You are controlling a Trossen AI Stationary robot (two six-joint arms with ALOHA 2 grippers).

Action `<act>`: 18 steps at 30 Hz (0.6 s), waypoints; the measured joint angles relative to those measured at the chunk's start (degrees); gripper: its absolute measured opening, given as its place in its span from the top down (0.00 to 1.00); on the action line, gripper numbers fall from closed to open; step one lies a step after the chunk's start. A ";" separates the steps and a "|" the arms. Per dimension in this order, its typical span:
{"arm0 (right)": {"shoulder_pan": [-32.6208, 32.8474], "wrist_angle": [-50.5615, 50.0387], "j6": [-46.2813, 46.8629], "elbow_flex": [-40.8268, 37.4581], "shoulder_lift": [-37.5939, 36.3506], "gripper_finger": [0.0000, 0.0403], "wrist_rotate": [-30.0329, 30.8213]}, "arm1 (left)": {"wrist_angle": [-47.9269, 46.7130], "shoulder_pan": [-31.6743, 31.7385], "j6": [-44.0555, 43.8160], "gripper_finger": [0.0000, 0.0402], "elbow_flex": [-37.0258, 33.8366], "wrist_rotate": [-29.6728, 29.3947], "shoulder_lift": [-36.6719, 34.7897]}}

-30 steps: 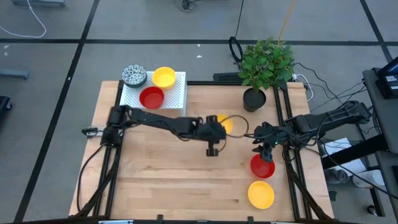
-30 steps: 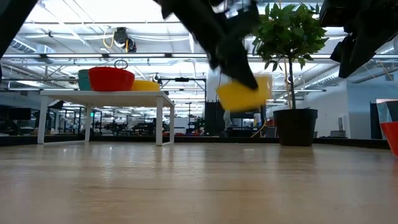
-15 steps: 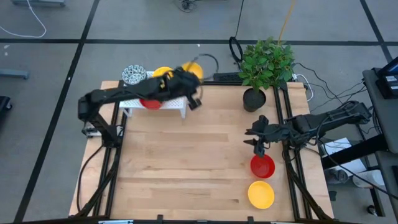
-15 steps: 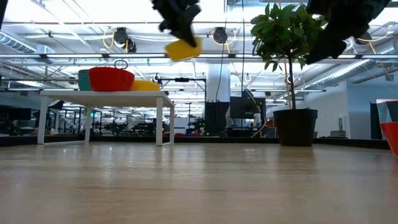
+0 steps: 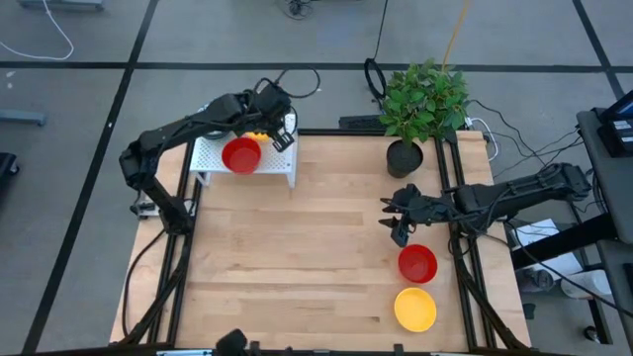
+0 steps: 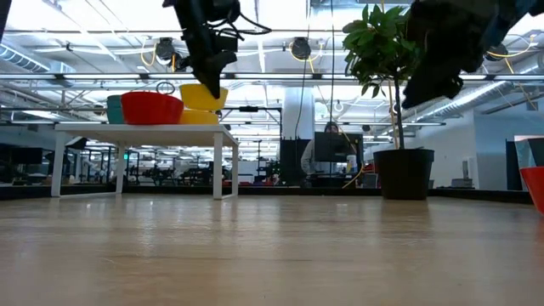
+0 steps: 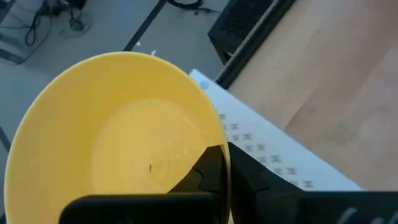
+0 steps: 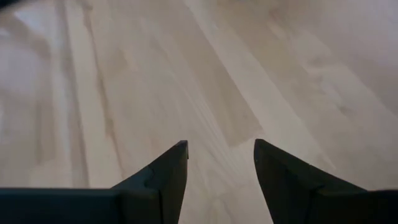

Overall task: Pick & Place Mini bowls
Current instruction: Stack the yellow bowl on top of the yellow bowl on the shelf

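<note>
My left gripper (image 5: 271,125) is over the far part of the white rack (image 5: 277,163), shut on a yellow mini bowl (image 6: 202,96). That bowl hangs just above a second yellow bowl (image 6: 197,117) resting on the rack. A red bowl (image 5: 240,155) sits on the rack too, with a bluish bowl's edge (image 6: 113,109) behind it in the low view. My right gripper (image 5: 400,223) hovers open over bare wood, left of a red bowl (image 5: 417,264) and a yellow bowl (image 5: 414,309) that rest on the table. My left gripper pinches the yellow bowl by its rim (image 7: 217,124), one finger inside the bowl and one outside. The fingers (image 6: 206,59) come from above, pointing down. The bowl hangs below them, mouth up and slightly tilted; whether it touches the bowl beneath I cannot tell.
A black pot with a leafy plant (image 5: 405,156) stands at the table's far right, close to my right arm. The rack stands on legs at the far left corner. The wooden table (image 5: 297,257) is bare across its middle and near left.
My left gripper has carried the yellow bowl from the table's middle up and toward the far left, then lowered it over the yellow bowl on the rack. My right gripper has drifted toward the table's left, away from the red bowl.
</note>
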 joint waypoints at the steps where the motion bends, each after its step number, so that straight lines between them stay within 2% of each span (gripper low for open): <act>1: -0.15 -0.03 0.34 -0.42 0.25 0.58 -0.06 | -0.01 0.52 0.03 0.98 0.00 0.00 0.04; 4: -0.42 1.75 1.64 -1.71 0.48 0.58 -0.14 | -0.89 1.88 0.11 0.96 0.00 0.18 0.02; 8: -0.42 6.43 2.91 -3.43 0.50 0.58 -0.20 | -3.50 3.44 -0.66 0.98 0.00 3.45 0.36; 14: -0.42 9.49 3.24 -3.55 0.48 0.58 -0.21 | -4.21 3.60 -0.51 0.96 0.02 3.50 1.53; 18: -0.42 9.96 3.24 -3.55 0.45 0.58 -0.21 | -4.42 3.98 0.11 0.98 0.00 2.96 2.61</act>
